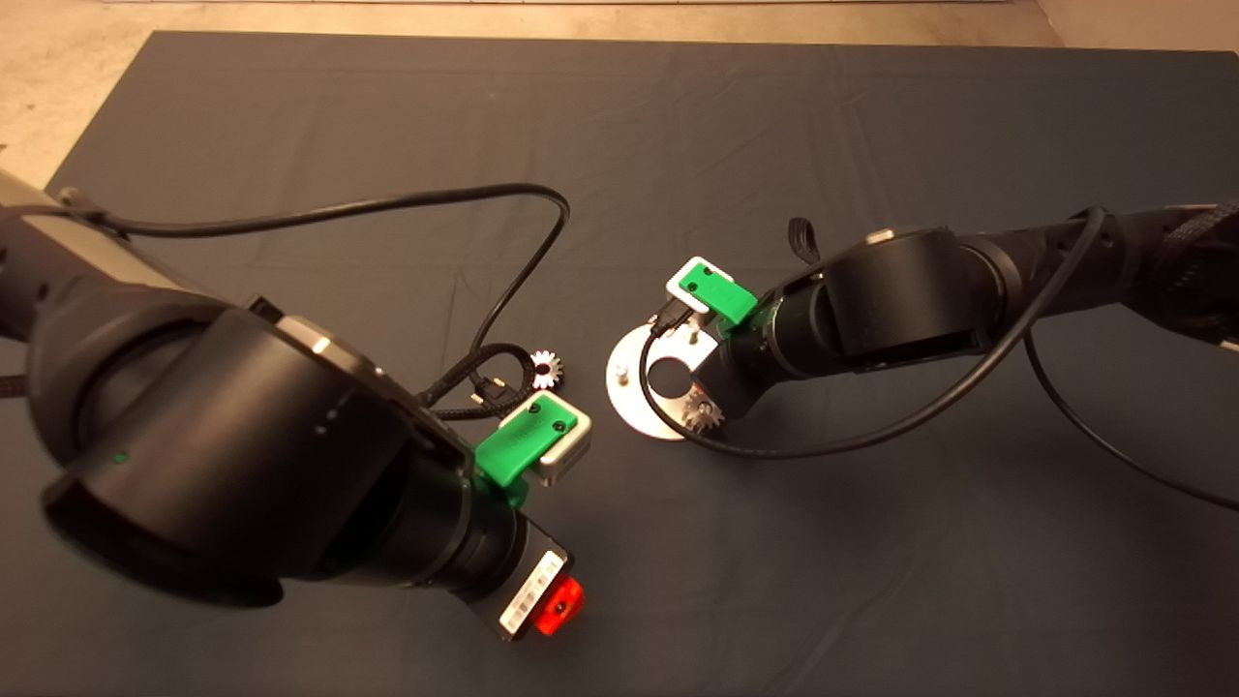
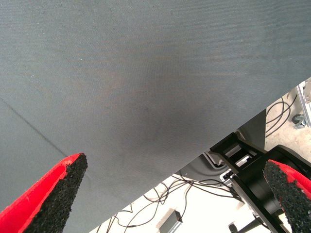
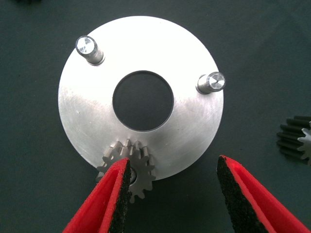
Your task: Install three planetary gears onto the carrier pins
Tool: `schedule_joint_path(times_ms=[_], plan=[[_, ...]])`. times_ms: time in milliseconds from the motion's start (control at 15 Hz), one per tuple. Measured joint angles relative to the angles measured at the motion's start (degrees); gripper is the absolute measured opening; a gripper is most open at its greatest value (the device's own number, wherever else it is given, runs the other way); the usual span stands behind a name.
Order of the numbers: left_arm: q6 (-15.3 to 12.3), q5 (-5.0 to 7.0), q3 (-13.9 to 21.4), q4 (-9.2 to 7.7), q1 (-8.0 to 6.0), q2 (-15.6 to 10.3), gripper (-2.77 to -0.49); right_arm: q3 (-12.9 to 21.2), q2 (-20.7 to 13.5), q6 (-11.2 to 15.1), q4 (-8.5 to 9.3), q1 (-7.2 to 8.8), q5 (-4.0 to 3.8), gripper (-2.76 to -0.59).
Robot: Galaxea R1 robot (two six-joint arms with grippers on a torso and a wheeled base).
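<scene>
Hovering over the carrier disc (image 3: pixel 141 97), right gripper (image 3: pixel 172 194) has jaws partly open, empty. One planetary gear (image 3: pixel 129 167) sits on its pin at the rim; two carrier pins (image 3: pixel 90 48) bare. Spare gear (image 1: pixel 546 366) lies on mat nr left gripper (image 2: pixel 175 194), wide open, idle; cables nearby.

Right gripper (image 3: pixel 175 194) fingers partly spread, arm reaching inward; left gripper (image 2: pixel 170 194) fingers spread, arm low.

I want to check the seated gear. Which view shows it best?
The right wrist view: the gear sits on the disc, beside one claw finger. The head view shows it small; the left wrist view shows nothing of it.
</scene>
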Motion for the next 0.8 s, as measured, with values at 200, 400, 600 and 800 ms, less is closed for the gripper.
schedule_joint_path(times_ms=[200,400,600,800], plan=[[0.0,0.00,0.0,0.00,0.00,0.0,-0.61,-2.9,-1.0,-2.4,0.46,0.44,0.39,-2.06],[0.0,0.02,0.0,0.00,0.00,0.0,-0.61,-9.3,-5.1,-6.5,0.74,1.40,0.15,-1.91],[0.0,0.00,0.0,0.00,0.00,0.0,-0.61,-12.1,-7.5,-8.6,0.77,3.47,-0.49,-1.78],[0.0,0.02,0.0,0.00,0.00,0.0,-0.61,-12.8,-7.5,-9.4,0.99,3.58,0.17,-1.63]])
